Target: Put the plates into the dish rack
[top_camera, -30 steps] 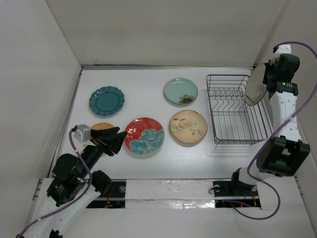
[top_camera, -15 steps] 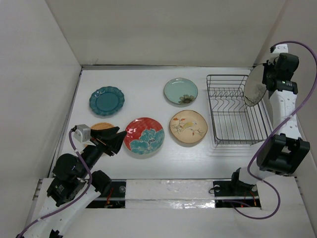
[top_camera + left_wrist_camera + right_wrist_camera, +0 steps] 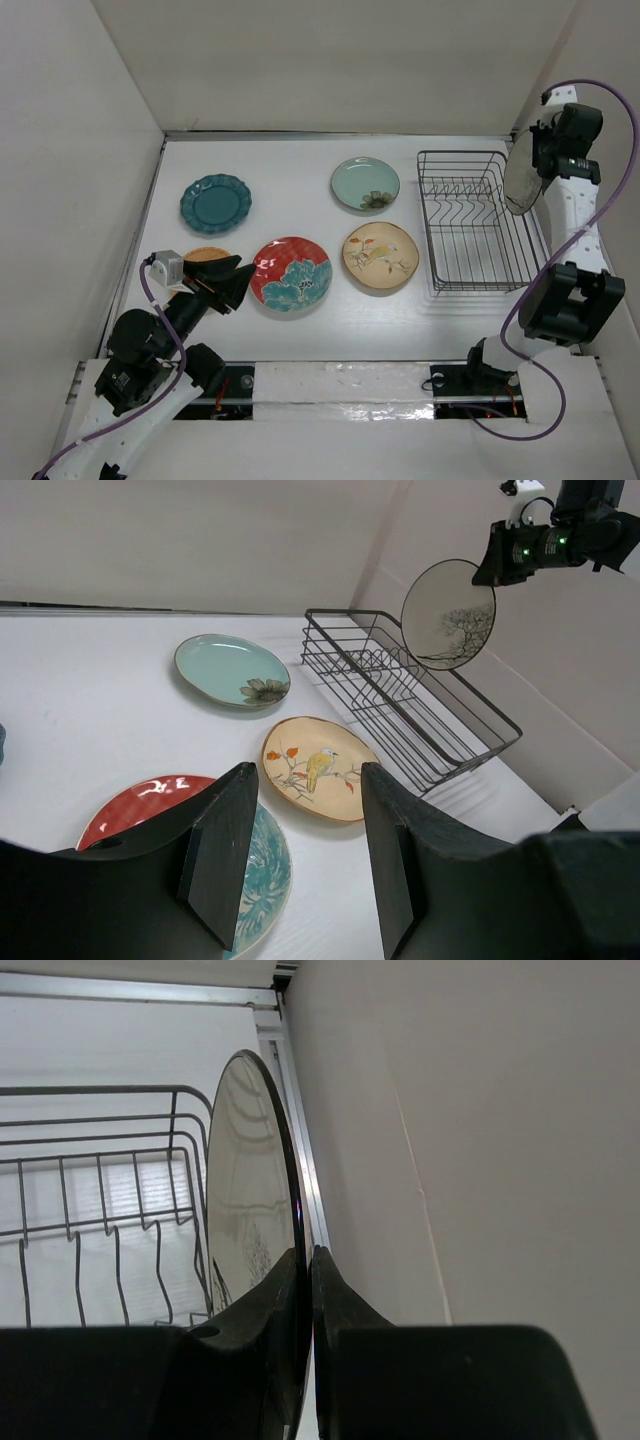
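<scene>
The dark wire dish rack [image 3: 460, 153] stands empty at the right of the table; it also shows in the left wrist view [image 3: 400, 695] and the right wrist view [image 3: 100, 1190]. My right gripper [image 3: 545, 162] [image 3: 305, 1252] is shut on the rim of the dark-rimmed cream plate [image 3: 522, 172] [image 3: 245, 1190] and holds it upright above the rack's right side, by the wall. My left gripper [image 3: 235, 283] [image 3: 310, 770] is open and empty, high above the table. The orange plate [image 3: 205, 255] is partly hidden behind it. The teal plate [image 3: 215, 203], mint plate [image 3: 365, 184] and tan plate [image 3: 380, 256] lie flat.
White walls close in the table on the left, back and right [image 3: 450, 1160]; the right wall is close beside the held plate. The arm bases sit along the near edge [image 3: 350, 385].
My right gripper has shifted the cream plate slightly, and the plate now shows more edge-on. The left arm has not moved.
</scene>
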{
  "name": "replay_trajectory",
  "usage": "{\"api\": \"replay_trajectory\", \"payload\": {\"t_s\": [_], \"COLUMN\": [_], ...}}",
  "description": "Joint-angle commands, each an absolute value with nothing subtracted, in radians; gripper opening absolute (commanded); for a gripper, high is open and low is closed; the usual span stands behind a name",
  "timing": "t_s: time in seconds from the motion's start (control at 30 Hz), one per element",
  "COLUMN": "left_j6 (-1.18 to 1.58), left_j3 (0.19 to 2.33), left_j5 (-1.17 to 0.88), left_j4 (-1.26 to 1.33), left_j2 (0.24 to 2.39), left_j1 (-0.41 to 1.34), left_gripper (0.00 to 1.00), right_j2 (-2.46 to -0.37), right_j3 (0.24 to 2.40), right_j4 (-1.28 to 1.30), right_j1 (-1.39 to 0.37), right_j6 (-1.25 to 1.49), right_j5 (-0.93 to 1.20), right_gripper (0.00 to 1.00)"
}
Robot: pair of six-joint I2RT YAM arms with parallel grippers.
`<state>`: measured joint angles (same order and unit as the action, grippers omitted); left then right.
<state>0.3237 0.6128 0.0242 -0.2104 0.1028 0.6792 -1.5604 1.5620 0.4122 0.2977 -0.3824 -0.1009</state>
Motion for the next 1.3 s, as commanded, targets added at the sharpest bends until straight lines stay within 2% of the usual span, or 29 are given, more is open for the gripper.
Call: {"api": "replay_trajectory", "payload": {"t_s": [0.0, 0.17, 0.47, 0.8, 1.27], "left_j6": [0.33, 0.331, 0.33, 0.33, 0.33], "left_j3": [0.612, 0.612, 0.612, 0.612, 0.612], "left_j5": [0.029, 0.031, 0.031, 0.032, 0.034], "left_j4": [-0.183, -0.181, -0.183, -0.183, -0.184], "left_j2": [0.109, 0.107, 0.114, 0.12, 0.123], "left_j1": [0.686, 0.686, 0.686, 0.686, 0.686], "left_gripper": [0.42, 0.42, 0.42, 0.42, 0.42], "right_j2": [-1.531, -1.484, -1.437, -1.443, -1.424], "right_j3": [1.53, 1.489, 1.621, 1.488, 1.512], "right_j4": [0.292, 0.216, 0.198, 0.156, 0.155], "right_j1": [0.275, 0.264, 0.264, 0.264, 0.264], "right_j6": [-0.402, -0.403, -0.391, -0.403, -0.39], "right_j5": [-0.104, -0.167, -0.201, -0.215, -0.163], "right_gripper": [0.0, 0.0, 0.0, 0.0, 0.0]}}
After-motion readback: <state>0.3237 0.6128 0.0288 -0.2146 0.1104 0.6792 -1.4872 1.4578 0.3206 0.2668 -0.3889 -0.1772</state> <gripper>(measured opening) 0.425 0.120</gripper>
